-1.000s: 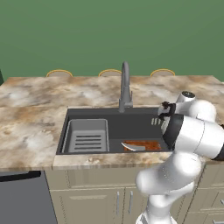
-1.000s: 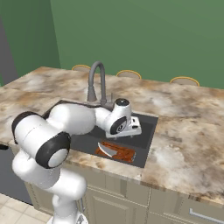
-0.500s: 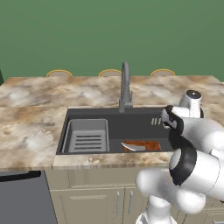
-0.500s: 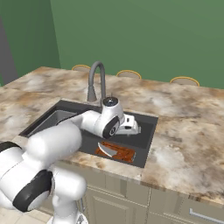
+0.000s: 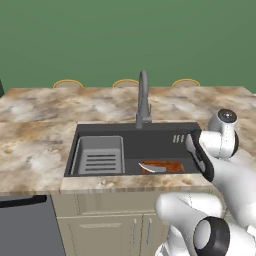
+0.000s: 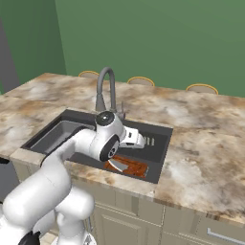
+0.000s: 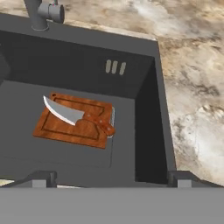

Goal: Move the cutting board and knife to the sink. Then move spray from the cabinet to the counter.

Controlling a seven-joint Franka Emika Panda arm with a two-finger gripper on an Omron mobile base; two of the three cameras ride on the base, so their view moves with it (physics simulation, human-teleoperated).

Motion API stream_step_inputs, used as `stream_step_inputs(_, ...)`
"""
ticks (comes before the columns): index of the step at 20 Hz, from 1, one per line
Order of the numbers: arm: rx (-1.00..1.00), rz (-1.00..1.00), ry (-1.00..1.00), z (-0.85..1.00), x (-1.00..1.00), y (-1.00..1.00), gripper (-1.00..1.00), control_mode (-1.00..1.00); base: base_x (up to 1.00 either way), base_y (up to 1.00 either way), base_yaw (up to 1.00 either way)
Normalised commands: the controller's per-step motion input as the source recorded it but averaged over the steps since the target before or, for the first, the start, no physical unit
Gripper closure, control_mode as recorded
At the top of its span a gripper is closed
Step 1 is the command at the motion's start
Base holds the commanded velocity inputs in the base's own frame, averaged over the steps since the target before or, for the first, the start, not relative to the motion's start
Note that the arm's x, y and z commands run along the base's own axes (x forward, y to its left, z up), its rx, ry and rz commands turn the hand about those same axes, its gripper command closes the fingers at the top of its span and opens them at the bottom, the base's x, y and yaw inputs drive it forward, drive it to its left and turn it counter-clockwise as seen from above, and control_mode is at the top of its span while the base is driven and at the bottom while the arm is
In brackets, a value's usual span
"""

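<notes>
The reddish-brown cutting board (image 7: 65,127) (image 5: 167,165) (image 6: 135,168) lies flat on the floor of the dark grey sink (image 7: 144,109) (image 5: 130,125) (image 6: 163,146), at its right end. On the board rests the knife (image 7: 78,116) (image 5: 151,168) (image 6: 116,165), its silver blade pointing away from the sink's right wall. My gripper (image 7: 112,180) (image 5: 193,143) (image 6: 137,139) hangs above the sink's right end, over the board. It is open and holds nothing. The marbled counter (image 5: 35,150) (image 6: 206,158) (image 7: 192,87) surrounds the sink. The spray and the cabinet are out of view.
A grey faucet (image 5: 143,102) (image 6: 102,91) (image 7: 43,13) stands behind the sink's middle. A grey ribbed rack (image 5: 99,155) fills the sink's left half. Round chair backs (image 5: 125,82) line the counter's far edge. A dark appliance front (image 5: 25,225) sits below the counter at the left.
The arm's elbow and lower links have swung around, while the hand stays over the sink's right end. The jaws remain open. Board and knife lie still.
</notes>
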Motion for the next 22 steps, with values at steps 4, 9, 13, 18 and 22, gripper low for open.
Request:
stream_step_inputs(4,0.00,0.00,-0.17,0.19,-0.29,0.08,-1.00,-1.00,0.00,0.00,0.00)
stream_step_inputs(9,0.00,0.00,-0.01,0.01,-0.05,0.06,-1.00,-1.00,0.00,0.00,0.00)
stream_step_inputs(13,0.01,-0.07,0.11,0.17,-0.12,0.05,-1.00,-1.00,0.00,0.00,0.00)
stream_step_inputs(18,0.03,-0.10,0.22,0.39,-0.37,0.00,-1.00,-1.00,0.00,0.00,0.00)
stream_step_inputs(22,0.04,-0.05,0.01,0.16,-0.25,0.00,-1.00,-1.00,0.00,0.00,0.00)
